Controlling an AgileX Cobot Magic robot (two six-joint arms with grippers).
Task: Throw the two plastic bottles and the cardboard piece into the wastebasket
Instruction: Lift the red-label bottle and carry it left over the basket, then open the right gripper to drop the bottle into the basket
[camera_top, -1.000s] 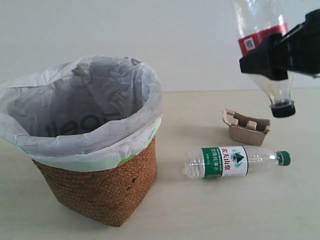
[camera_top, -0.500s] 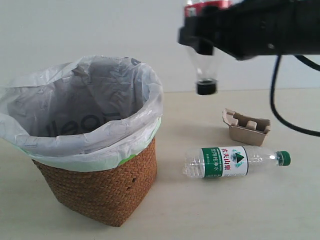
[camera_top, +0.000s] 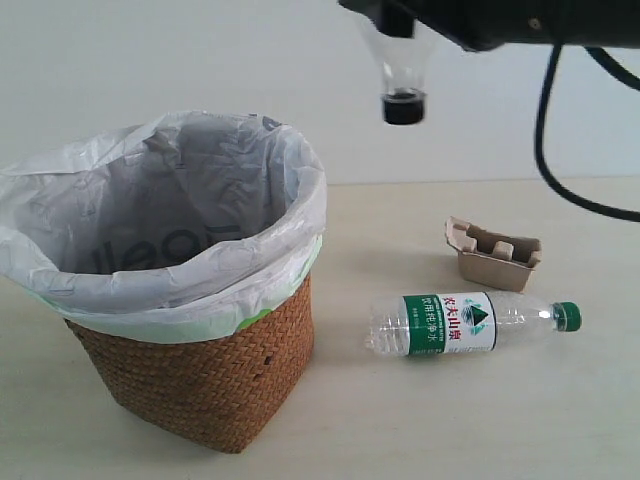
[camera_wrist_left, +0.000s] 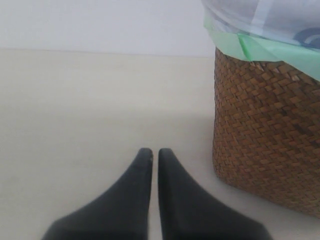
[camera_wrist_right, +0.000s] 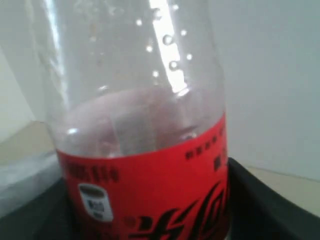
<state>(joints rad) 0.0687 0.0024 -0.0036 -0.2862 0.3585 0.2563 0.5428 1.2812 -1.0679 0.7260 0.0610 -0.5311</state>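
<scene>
My right gripper (camera_top: 400, 15) is shut on the red-label bottle (camera_top: 402, 75), which hangs cap down high at the top of the exterior view, just right of the wastebasket's rim. Its red label spans the lower part of the right wrist view (camera_wrist_right: 145, 190). The wicker wastebasket (camera_top: 200, 370) with its white bag liner stands at the left. The green-label bottle (camera_top: 465, 322) lies on its side on the table, green cap to the right. Behind it sits the cardboard piece (camera_top: 495, 255). My left gripper (camera_wrist_left: 151, 152) is shut and empty, low over the table beside the wastebasket (camera_wrist_left: 265, 145).
A black cable (camera_top: 560, 150) droops from the right arm at the upper right. A pale wall runs behind the beige table (camera_top: 450, 420).
My right arm has carried the red-label bottle up and leftward from above the cardboard piece toward the wastebasket. The things on the table have not moved.
</scene>
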